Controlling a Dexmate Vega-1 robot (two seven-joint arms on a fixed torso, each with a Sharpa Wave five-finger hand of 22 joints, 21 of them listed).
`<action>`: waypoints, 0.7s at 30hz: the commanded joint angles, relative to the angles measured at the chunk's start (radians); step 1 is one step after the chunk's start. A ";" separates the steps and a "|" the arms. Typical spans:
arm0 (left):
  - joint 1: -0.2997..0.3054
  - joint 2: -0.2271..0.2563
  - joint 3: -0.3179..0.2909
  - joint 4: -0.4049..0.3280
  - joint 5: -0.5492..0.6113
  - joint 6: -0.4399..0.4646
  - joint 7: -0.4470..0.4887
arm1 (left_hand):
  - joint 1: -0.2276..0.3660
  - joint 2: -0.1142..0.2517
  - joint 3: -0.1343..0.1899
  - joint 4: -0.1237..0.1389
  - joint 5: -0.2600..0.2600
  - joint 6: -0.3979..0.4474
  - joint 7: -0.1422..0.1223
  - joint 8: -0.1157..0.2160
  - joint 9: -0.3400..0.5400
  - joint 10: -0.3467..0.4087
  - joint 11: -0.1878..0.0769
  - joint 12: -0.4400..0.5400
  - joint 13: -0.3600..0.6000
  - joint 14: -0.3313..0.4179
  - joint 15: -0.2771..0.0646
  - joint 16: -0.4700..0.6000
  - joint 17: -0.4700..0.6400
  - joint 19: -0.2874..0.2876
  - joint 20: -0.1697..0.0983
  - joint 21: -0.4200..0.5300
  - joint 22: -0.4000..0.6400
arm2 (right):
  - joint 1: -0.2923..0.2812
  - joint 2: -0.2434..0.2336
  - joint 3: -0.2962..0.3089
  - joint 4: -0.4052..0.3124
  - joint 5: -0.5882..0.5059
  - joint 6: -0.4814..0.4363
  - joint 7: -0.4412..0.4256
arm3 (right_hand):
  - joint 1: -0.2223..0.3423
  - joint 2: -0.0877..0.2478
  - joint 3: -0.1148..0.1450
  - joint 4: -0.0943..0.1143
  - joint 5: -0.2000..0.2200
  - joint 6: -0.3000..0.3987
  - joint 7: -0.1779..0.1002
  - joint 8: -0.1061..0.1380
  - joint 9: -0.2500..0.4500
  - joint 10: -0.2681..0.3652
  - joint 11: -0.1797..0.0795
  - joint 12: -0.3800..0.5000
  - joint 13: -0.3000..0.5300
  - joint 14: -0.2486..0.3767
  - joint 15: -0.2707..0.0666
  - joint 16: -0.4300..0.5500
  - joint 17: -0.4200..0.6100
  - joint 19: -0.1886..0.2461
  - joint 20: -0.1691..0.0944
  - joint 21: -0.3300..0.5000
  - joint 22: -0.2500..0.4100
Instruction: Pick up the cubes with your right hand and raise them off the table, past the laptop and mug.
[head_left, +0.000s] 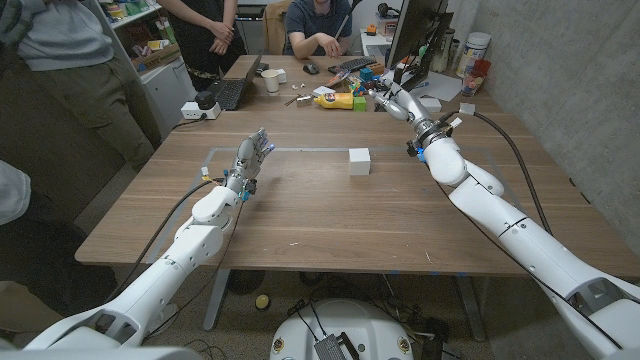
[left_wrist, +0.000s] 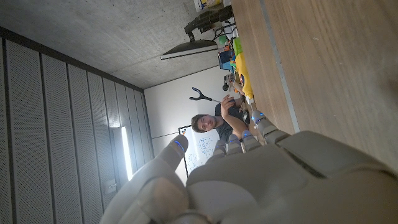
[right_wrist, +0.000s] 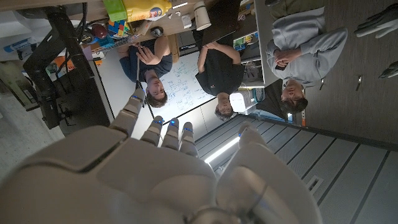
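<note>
A white cube (head_left: 359, 161) sits alone on the wooden table (head_left: 330, 220), a little right of centre. My right hand (head_left: 400, 103) hovers beyond and to the right of it, over the far side of the table, with fingers spread and nothing in it; the right wrist view shows its palm side with the fingers straight. My left hand (head_left: 250, 160) stands left of the cube with its fingers pointing forward and apart, holding nothing; its palm side fills the lower part of the left wrist view. The laptop (head_left: 232, 90) and white mug (head_left: 271, 80) stand at the far left.
A yellow bottle (head_left: 335, 100), coloured blocks and small clutter lie at the far middle, close to my right hand. A monitor (head_left: 415, 35) and canisters (head_left: 474, 58) stand at the far right. People stand and sit behind the table. A taped rectangle marks the tabletop around the cube.
</note>
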 joint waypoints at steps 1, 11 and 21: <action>-0.006 -0.006 0.000 0.014 -0.007 -0.001 -0.008 | -0.006 0.071 0.007 0.001 0.005 -0.005 0.001 0.003 0.005 -0.007 0.001 0.004 0.002 -0.006 0.001 0.005 0.002 -0.002 0.005 -0.001 0.005 | 0.036 -0.018 -0.084 -0.043 -0.187 -0.127 -0.021 | 0.017 0.000 0.003 -0.012 0.000 0.009 -0.025 0.007 0.004 0.009 -0.005 0.007 0.004 0.003 0.011 0.004 0.003 -0.003 0.006 0.000 0.004; -0.013 -0.012 0.002 0.025 -0.006 -0.003 -0.008 | -0.009 0.070 0.005 0.003 0.005 -0.005 0.001 0.003 0.005 -0.008 -0.001 0.004 0.002 -0.007 -0.001 0.005 0.003 -0.002 0.005 -0.003 0.005 | 0.064 -0.018 -0.136 -0.046 -0.300 -0.188 -0.010 | 0.035 0.004 0.007 -0.027 -0.001 -0.006 -0.023 0.000 0.004 0.024 0.001 0.012 0.004 0.016 0.015 0.009 0.004 0.001 0.014 0.003 0.004; -0.015 -0.014 0.003 0.028 -0.006 -0.002 -0.007 | -0.010 0.070 0.005 0.003 0.005 -0.005 0.001 0.003 0.005 -0.008 0.000 0.004 0.002 -0.006 0.000 0.005 0.003 -0.001 0.005 -0.005 0.005 | 0.087 -0.014 -0.165 -0.042 -0.348 -0.215 0.033 | 0.053 -0.001 0.008 -0.045 -0.003 -0.013 -0.072 -0.002 0.005 0.018 -0.002 0.009 0.005 0.014 0.016 0.008 0.004 0.008 0.015 0.006 0.004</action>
